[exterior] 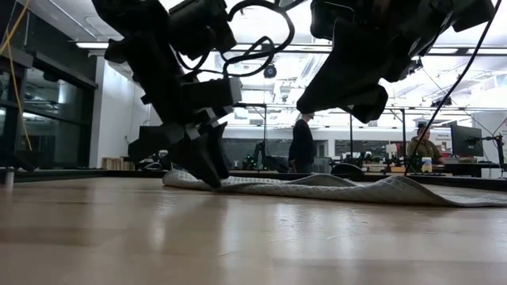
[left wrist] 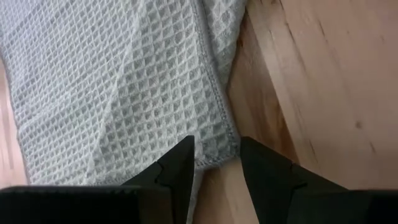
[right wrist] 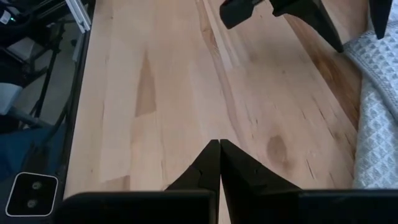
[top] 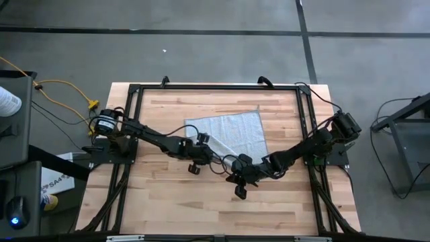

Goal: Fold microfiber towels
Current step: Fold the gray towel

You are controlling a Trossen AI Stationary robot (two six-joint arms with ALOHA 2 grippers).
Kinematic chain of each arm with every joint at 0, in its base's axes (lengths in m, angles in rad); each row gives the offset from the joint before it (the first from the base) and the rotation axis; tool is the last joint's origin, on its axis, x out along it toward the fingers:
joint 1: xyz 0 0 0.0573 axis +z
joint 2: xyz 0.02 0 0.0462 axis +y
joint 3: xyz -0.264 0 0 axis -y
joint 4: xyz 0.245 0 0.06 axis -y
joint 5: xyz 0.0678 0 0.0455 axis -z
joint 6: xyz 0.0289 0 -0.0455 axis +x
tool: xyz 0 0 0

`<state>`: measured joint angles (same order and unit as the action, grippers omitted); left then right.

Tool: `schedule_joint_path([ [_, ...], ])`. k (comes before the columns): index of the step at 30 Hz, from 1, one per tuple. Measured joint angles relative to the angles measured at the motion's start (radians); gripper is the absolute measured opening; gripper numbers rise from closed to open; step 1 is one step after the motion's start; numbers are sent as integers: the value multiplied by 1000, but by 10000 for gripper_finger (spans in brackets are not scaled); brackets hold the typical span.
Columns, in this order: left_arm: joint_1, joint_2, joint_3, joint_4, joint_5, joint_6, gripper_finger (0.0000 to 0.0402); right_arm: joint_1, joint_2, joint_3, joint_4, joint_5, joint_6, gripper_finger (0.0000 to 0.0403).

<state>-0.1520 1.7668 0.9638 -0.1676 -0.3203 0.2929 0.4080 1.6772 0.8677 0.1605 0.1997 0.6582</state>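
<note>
Towel [top: 232, 133] flat on the table [top: 161, 202], toward the far middle, front edge rumpled into low waves in the low view [exterior: 333, 188]. Waffle weave and stitched hem plain in the left wrist view [left wrist: 112, 93]; one layer folded over another along a diagonal there.

Left gripper [top: 195, 160] low at the towel's near left corner, fingers [left wrist: 177, 174] parted, straddling the hemmed corner. Cannot tell whether cloth is pinched: corner sits between the tips, wood visible in the gap just below it, no clear squeeze. In the low view, left gripper [exterior: 207, 162] dark against bright ceiling lights, tips down at the cloth's edge, contact lost in shadow.

Right gripper [top: 240, 180] over bare wood near the towel's near edge, fingers [right wrist: 208, 165] pressed together, nothing between them. Raised clear of the table in the low view [exterior: 356, 99], top cut off by the frame. Towel edge [right wrist: 379, 112] only partly in the right wrist view, cut by the frame.

Behind the table, a standing person [exterior: 301, 142] and a seated one [exterior: 428, 146], small and dim.
</note>
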Motion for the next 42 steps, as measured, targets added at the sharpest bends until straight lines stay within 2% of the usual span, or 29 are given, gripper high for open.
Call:
schedule_joint_path([
  [6, 1, 0, 0, -14, 49, -14, 110, 0, 0, 0, 3, 0, 0, 2],
  [16, 1, 31, 1, 21, 45, -10, 60, 3, 0, 0, 9, 0, -5, 2],
  [27, 0, 66, 4, 54, 35, 35, 61, 12, 0, 0, 9, -1, -2, 2],
  [34, 1, 86, 3, 22, 43, -12, 72, 11, 0, 0, 9, -1, -1, 2],
  [40, 1, 98, 3, -3, 50, -18, 13, 11, 0, 0, 9, -1, 0, 2],
  [42, 1, 98, 3, -7, 50, -24, 6, 11, 0, 1, 9, -1, 0, 2],
])
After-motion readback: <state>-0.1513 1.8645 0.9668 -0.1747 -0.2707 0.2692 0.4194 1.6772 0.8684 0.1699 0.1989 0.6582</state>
